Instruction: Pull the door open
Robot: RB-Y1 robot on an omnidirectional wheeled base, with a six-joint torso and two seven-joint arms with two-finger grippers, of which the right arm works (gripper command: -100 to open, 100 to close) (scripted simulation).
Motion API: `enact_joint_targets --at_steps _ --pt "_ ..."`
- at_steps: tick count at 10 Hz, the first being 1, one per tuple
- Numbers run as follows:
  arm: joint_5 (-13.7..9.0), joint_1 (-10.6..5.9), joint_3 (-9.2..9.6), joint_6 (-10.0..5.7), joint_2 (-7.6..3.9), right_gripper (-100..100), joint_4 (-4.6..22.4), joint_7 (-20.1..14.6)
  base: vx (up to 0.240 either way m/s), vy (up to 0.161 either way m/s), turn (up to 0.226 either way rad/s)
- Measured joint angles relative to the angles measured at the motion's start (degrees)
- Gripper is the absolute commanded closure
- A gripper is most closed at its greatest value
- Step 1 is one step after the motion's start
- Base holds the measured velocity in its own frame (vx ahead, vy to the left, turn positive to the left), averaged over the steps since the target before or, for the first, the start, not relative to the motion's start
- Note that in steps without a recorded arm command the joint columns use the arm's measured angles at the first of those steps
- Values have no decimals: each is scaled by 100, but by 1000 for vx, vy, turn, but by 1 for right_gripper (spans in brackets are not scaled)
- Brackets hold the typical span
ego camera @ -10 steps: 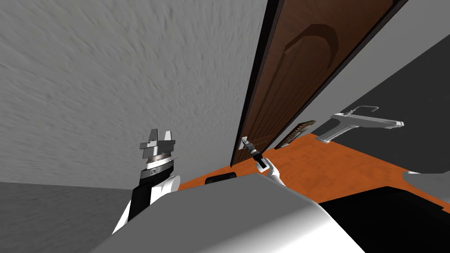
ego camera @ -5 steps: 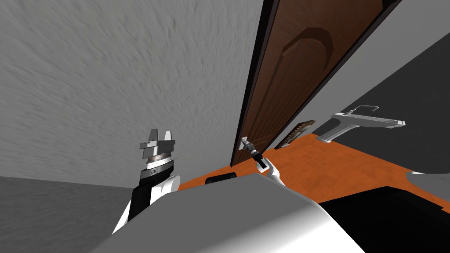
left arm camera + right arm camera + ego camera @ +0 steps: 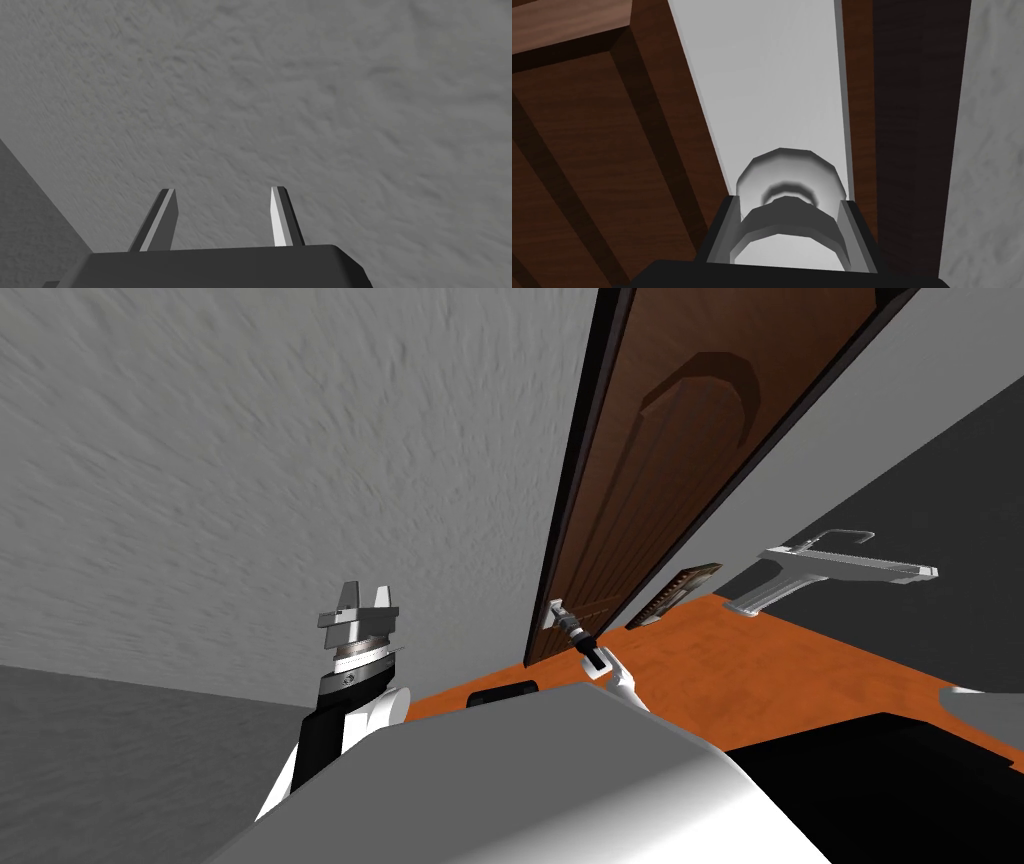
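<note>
A brown panelled door point(image 3: 680, 428) stands in a dark frame point(image 3: 578, 488) ahead on my right. Its round grey knob point(image 3: 789, 172) sits on a white plate point(image 3: 772, 75) near the door's edge. My right gripper point(image 3: 788, 225) is shut on the knob, one finger pressing each side; in the head view that gripper point(image 3: 572, 628) meets the handle point(image 3: 556, 612) low on the door. The left gripper point(image 3: 362, 596) is raised in front of the grey wall, away from the door, and its fingers point(image 3: 160, 220) stand open with nothing between them.
A textured grey wall point(image 3: 300, 468) spans the left side. The orange floor point(image 3: 760, 668) runs along the door's foot. A white bracket-like fixture point(image 3: 830, 563) juts from the dark wall on the right, and a small framed object point(image 3: 680, 591) leans low beside the door frame.
The whole head picture has shifted a little, so I have turned slightly; the white fixture now sits further right. Both grippers keep their places and the right stays on the knob.
</note>
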Motion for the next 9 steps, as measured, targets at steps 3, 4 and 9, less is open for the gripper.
enact_joint_targets --at_steps 3,4,9 --pt "-147 -27 47 27 -16 100 13 -399 -39 -25 31" --pt "-220 -44 68 35 -21 100 25 -555 -32 -23 21" --pt "-498 -88 157 95 -50 100 18 -1240 -43 -24 37"
